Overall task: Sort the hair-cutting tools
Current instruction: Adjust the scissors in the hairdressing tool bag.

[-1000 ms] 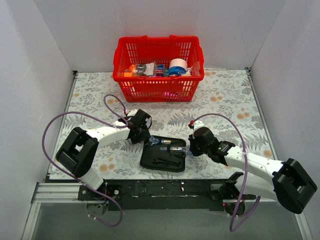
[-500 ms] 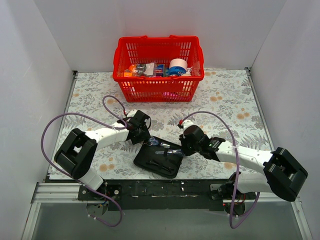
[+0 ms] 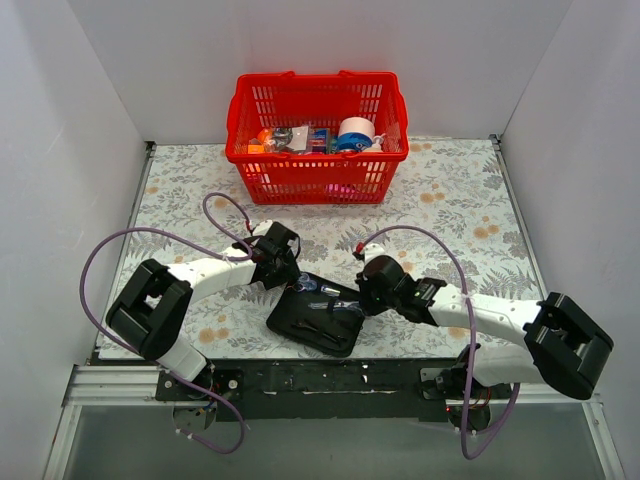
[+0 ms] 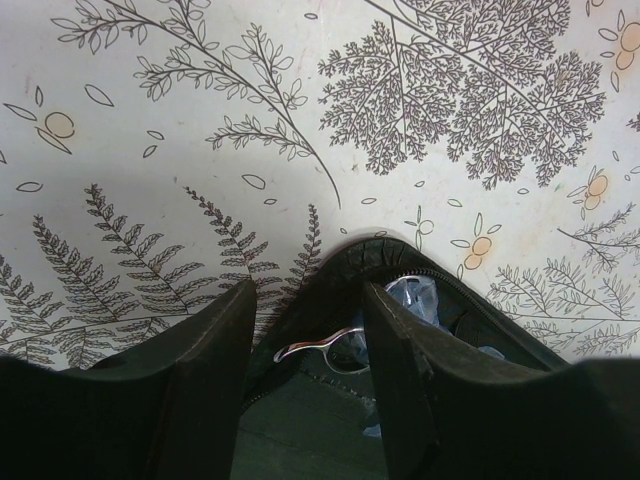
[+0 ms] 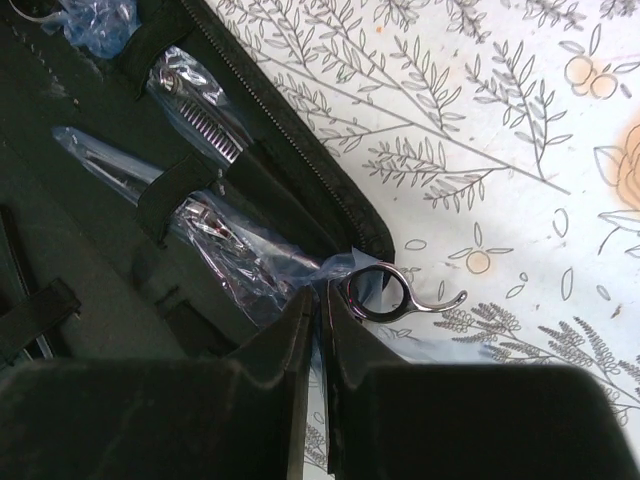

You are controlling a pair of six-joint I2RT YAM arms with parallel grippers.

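An open black pouch (image 3: pixel 300 325) lies between my grippers. Strapped inside it are silver scissors in pale blue plastic sleeves (image 5: pixel 205 222), a toothed tool (image 5: pixel 205 125) beside them. One finger loop (image 5: pixel 378 292) sticks out past the pouch's zipper onto the table. My right gripper (image 5: pixel 322 305) (image 3: pixel 364 297) is pinched on the blue sleeve right beside that loop. My left gripper (image 4: pixel 305 335) (image 3: pixel 287 276) stands open astride the pouch's far corner (image 4: pixel 350 262), one finger outside on the table and one inside, with another silver loop (image 4: pixel 335 350) between them. A slim black stick (image 3: pixel 325 328) lies in the pouch's near half.
A red plastic basket (image 3: pixel 317 170) with tape rolls and small packs stands at the back centre. The table (image 3: pixel 460 200) has a fern-print cover. White walls close in the left, right and back. Purple cables loop over both arms.
The pouch has slid and turned toward the left. My right gripper followed it leftward and its jaws narrowed onto the blue sleeve. The left gripper barely shifted.
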